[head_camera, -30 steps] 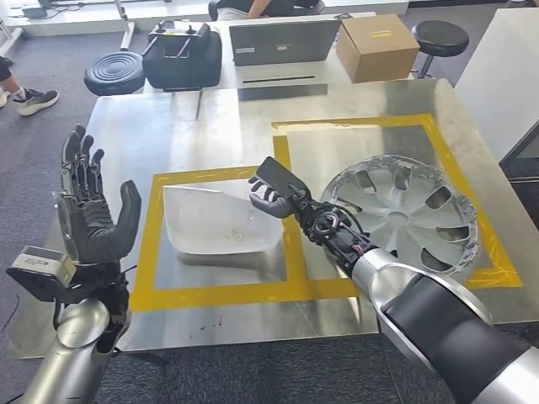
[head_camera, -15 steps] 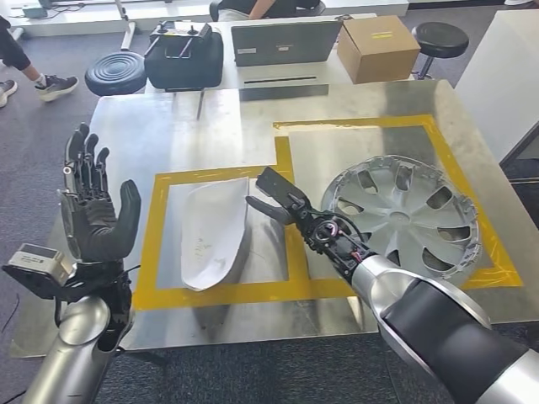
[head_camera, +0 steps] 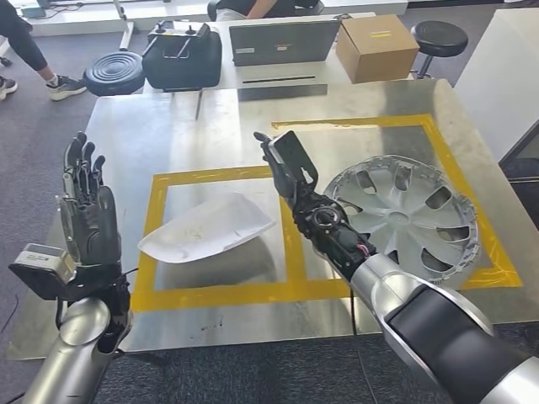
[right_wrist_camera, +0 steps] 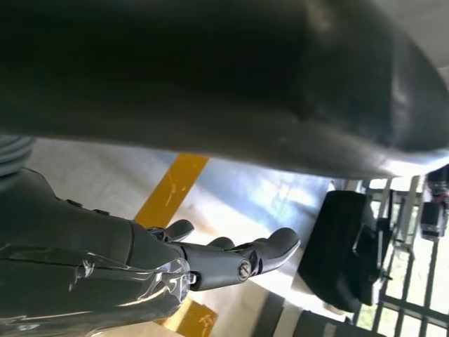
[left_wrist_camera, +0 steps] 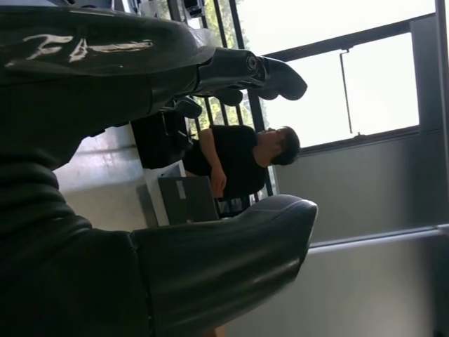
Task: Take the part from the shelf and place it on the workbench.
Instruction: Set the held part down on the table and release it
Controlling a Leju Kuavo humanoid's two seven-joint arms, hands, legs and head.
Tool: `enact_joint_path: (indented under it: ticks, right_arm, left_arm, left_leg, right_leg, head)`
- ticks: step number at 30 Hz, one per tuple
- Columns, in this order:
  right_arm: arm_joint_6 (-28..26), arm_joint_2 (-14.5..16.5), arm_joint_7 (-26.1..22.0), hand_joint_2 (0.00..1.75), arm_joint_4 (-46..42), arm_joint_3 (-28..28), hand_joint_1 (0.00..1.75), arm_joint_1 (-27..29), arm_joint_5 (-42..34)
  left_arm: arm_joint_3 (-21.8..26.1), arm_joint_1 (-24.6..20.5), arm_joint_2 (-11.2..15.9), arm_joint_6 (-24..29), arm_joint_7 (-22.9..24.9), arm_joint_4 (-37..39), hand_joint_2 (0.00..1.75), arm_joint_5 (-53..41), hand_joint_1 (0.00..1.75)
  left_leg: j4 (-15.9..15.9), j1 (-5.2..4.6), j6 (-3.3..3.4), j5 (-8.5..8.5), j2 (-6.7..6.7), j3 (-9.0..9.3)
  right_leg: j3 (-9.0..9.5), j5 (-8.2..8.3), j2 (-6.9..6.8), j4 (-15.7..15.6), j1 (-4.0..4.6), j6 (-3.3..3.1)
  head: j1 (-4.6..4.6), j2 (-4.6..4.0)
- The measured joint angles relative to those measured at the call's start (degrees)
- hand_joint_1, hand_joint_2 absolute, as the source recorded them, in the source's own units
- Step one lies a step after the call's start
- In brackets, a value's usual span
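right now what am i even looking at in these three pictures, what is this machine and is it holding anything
It is a humanoid robot with two silver arms, each ending in a dark, many-fingered hand. The wide picture is taken from the robot's head, looking down at a metal workbench marked with yellow tape. The other two come from cameras at its wrists, so close behind each hand that the dark shapes across them are the hand's own cover and thumb, and those pictures are turned on their side.

On the workbench, a white plastic part lies inside the left yellow box and a silver wheel cover lies in the right one. The left hand is raised beside the bench, fingers up and apart, holding nothing. The right hand is stretched out over the bench, above the tape between the boxes, also holding nothing.
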Motion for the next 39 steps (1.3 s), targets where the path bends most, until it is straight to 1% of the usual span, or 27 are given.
enact_joint_path:
  ticks: [6, 9, 15, 18, 21, 22, 23, 25, 26, 27, 28, 29, 30, 31, 32, 33, 34, 35, 36, 37, 38, 39]
  right_arm:
    - [-1.8, -1.1, 1.5, 0.0, -11.6, -1.6, 0.0, 3.8, -0.6]
    - [-2.7, -1.6, 3.1, 0.0, -17.9, -2.3, 0.0, 6.4, -0.6]
    - [-4.9, -3.6, 9.1, 0.0, -34.6, -2.8, 0.0, 15.6, 0.3]
    - [-5.2, -4.7, 10.9, 0.0, -41.4, -2.8, 0.0, 19.2, 0.6]
    - [-5.3, -5.6, 11.7, 0.0, -45.9, -2.6, 0.0, 21.5, 0.6]
    - [-5.3, -5.8, 11.8, 0.0, -47.2, -2.5, 0.0, 22.0, 0.5]
    - [-5.3, -5.9, 11.9, 0.0, -48.2, -2.5, 0.0, 22.2, 0.4]
    - [-5.2, -6.2, 12.1, 0.0, -49.9, -2.4, 0.0, 22.6, 0.0]
    - [-5.1, -6.4, 12.1, 0.0, -50.5, -2.3, 0.0, 22.7, -0.1]
    - [-5.0, -6.6, 12.2, 0.0, -51.0, -2.2, 0.0, 22.9, -0.3]
    - [-4.9, -6.9, 12.2, 0.0, -51.4, -2.1, 0.0, 23.1, -0.4]
    - [-4.9, -7.1, 12.3, 0.0, -51.8, -2.0, 0.0, 23.4, -0.5]
    - [-4.9, -7.3, 12.3, 0.0, -52.1, -1.9, 0.0, 23.7, -0.6]
    - [-4.9, -7.5, 12.4, 0.0, -52.4, -1.8, 0.0, 23.9, -0.8]
    - [-4.9, -7.7, 12.5, 0.0, -52.7, -1.7, 0.0, 24.0, -0.9]
    - [-4.9, -7.9, 12.6, 0.0, -53.0, -1.6, 0.0, 24.0, -1.1]
    - [-4.9, -8.1, 12.6, 0.0, -53.2, -1.5, 0.0, 24.1, -1.2]
    - [-4.9, -8.2, 12.7, 0.0, -53.5, -1.5, 0.0, 24.1, -1.3]
    - [-4.9, -8.3, 12.8, 0.0, -53.7, -1.4, 0.0, 24.2, -1.3]
    - [-5.0, -8.4, 12.8, 0.0, -53.8, -1.4, 0.0, 24.2, -1.3]
    - [-5.0, -8.4, 12.9, 0.0, -54.0, -1.3, 0.0, 24.3, -1.3]
    - [-5.0, -8.5, 12.9, 0.0, -54.2, -1.3, 0.0, 24.3, -1.4]
  left_arm:
    - [0.0, 0.2, 0.4, 0.5, 0.0, 0.6, 0.0, -0.1, 0.0]
    - [0.0, 0.7, 0.6, 1.0, 0.2, 0.7, 0.0, -0.2, 0.0]
    - [0.0, 2.8, 1.1, 1.5, 1.0, 0.7, 0.0, -0.9, 0.0]
    - [0.0, 3.5, 1.3, 1.6, 1.6, 0.7, 0.0, -1.4, 0.0]
    - [0.0, 3.8, 1.4, 1.6, 1.9, 0.7, 0.0, -1.7, 0.0]
    - [0.0, 3.9, 1.5, 1.7, 2.0, 0.7, 0.0, -1.7, 0.0]
    - [0.0, 3.9, 1.5, 1.7, 2.1, 0.7, 0.0, -1.8, 0.0]
    - [0.0, 4.0, 1.5, 1.8, 2.4, 0.5, 0.0, -1.9, 0.0]
    - [0.0, 4.0, 1.5, 1.9, 2.5, 0.5, 0.0, -2.0, 0.0]
    - [0.0, 4.0, 1.5, 2.0, 2.6, 0.4, 0.0, -2.0, 0.0]
    - [0.0, 3.9, 1.5, 2.1, 2.7, 0.4, 0.0, -2.1, 0.0]
    - [0.0, 4.0, 1.5, 2.1, 2.8, 0.4, 0.0, -2.1, 0.0]
    - [0.0, 4.0, 1.5, 2.1, 2.8, 0.4, 0.0, -2.2, 0.0]
    - [0.0, 4.1, 1.4, 2.1, 2.9, 0.4, 0.0, -2.2, 0.0]
    - [0.0, 4.1, 1.4, 2.0, 3.0, 0.4, 0.0, -2.2, 0.0]
    - [0.0, 4.1, 1.4, 2.0, 3.1, 0.4, 0.0, -2.2, 0.0]
    - [0.0, 4.1, 1.4, 1.9, 3.2, 0.4, 0.0, -2.2, 0.0]
    - [0.0, 4.1, 1.4, 1.8, 3.3, 0.4, 0.0, -2.2, 0.0]
    - [0.0, 4.1, 1.4, 1.8, 3.3, 0.4, 0.0, -2.2, 0.0]
    - [0.0, 4.1, 1.4, 1.7, 3.4, 0.3, 0.0, -2.3, 0.0]
    - [0.0, 4.1, 1.4, 1.7, 3.4, 0.3, 0.0, -2.3, 0.0]
    - [0.0, 4.1, 1.4, 1.7, 3.5, 0.2, 0.0, -2.3, 0.0]
  left_leg:
    - [0.0, 0.0, -0.01, -0.03, 0.03, 0.0]
    - [0.0, -0.01, 0.0, -0.04, 0.03, 0.0]
    - [0.0, 0.0, 0.04, -0.13, 0.02, -0.01]
    - [0.0, -0.01, 0.02, -0.22, 0.05, -0.01]
    - [0.0, -0.01, 0.02, -0.26, 0.06, -0.01]
    - [0.0, -0.07, 0.15, -0.39, 0.05, -0.01]
    - [-0.3, -0.13, 0.52, -0.37, 0.04, 0.2]
    - [-2.3, 0.28, 1.32, 0.06, 0.28, 1.66]
    - [-3.5, 0.56, 1.62, 0.45, 0.48, 2.64]
    - [-4.3, 0.85, 1.67, 0.67, 0.69, 3.46]
    - [-4.6, 0.91, 1.67, 0.67, 0.81, 3.91]
    - [-4.6, 1.05, 1.59, 0.6, 0.88, 4.12]
    - [-4.5, 1.23, 1.4, 0.47, 0.89, 4.22]
    - [-4.3, 1.51, 1.09, 0.28, 0.89, 4.26]
    - [-3.9, 1.92, 0.63, 0.0, 0.86, 4.26]
    - [-3.2, 2.41, -0.01, -0.43, 0.83, 4.19]
    - [-2.2, 2.73, -0.79, -0.98, 0.77, 3.97]
    - [-1.0, 2.95, -1.54, -1.52, 0.68, 3.6]
    - [0.0, 2.98, -2.19, -1.86, 0.56, 3.19]
    - [0.7, 2.9, -2.67, -1.94, 0.45, 2.84]
    - [1.0, 2.94, -2.96, -1.84, 0.38, 2.63]
    - [1.0, 3.05, -3.17, -1.79, 0.38, 2.49]
  right_leg:
    - [0.0, -0.01, 0.01, 0.0, 0.0, 0.01]
    - [0.01, -0.01, 0.02, 0.0, 0.0, 0.01]
    - [0.06, -0.07, -0.01, -0.2, 0.0, 0.02]
    - [0.06, -0.11, 0.03, -0.2, 0.01, 0.03]
    - [0.07, -0.16, 0.04, -0.2, 0.01, 0.01]
    - [0.16, -0.14, 0.04, -0.4, -0.1, 0.13]
    - [0.41, -0.02, 0.06, -0.8, -0.16, 0.35]
    - [0.69, -0.19, -0.03, -1.1, -0.18, 0.77]
    - [0.27, -1.03, -0.09, 0.3, -0.08, 0.92]
    - [-0.88, -2.48, -0.17, 3.0, -0.08, 1.05]
    - [-2.5, -4.23, -0.2, 6.7, -0.2, 1.33]
    - [-4.4, -5.82, -0.21, 10.7, -0.46, 1.7]
    - [-5.86, -6.54, -0.25, 13.5, -0.82, 2.15]
    - [-6.43, -6.18, -0.33, 14.2, -1.26, 2.66]
    - [-5.85, -4.71, -0.46, 12.7, -1.78, 3.26]
    - [-4.22, -2.47, -0.64, 9.1, -2.37, 3.97]
    - [-2.52, -0.96, -0.61, 5.5, -2.77, 4.77]
    - [-1.08, 0.09, -0.38, 2.6, -3.04, 5.0]
    - [-0.35, 0.39, -0.1, 1.3, -3.1, 4.85]
    - [-0.38, 0.01, 0.28, 1.4, -2.92, 4.37]
    - [-0.55, 0.11, 0.5, 1.8, -2.81, 3.62]
    - [-0.75, 0.11, 0.54, 2.1, -2.71, 3.1]
  head:
    - [0.02, 0.0]
    - [0.05, 0.0]
    - [0.07, 0.0]
    - [0.11, 0.0]
    - [0.09, 0.0]
    - [0.11, 0.0]
    - [0.08, 0.0]
    - [0.01, 0.0]
    - [0.06, 0.0]
    - [0.22, 0.0]
    - [0.48, 0.0]
    - [0.66, 0.0]
    - [0.78, 0.0]
    - [0.86, 0.0]
    - [0.97, 0.0]
    - [1.13, 0.0]
    - [1.41, 0.0]
    - [1.82, 0.0]
    - [2.08, 0.0]
    - [2.08, 0.0]
    - [1.9, 0.0]
    - [1.44, 0.0]
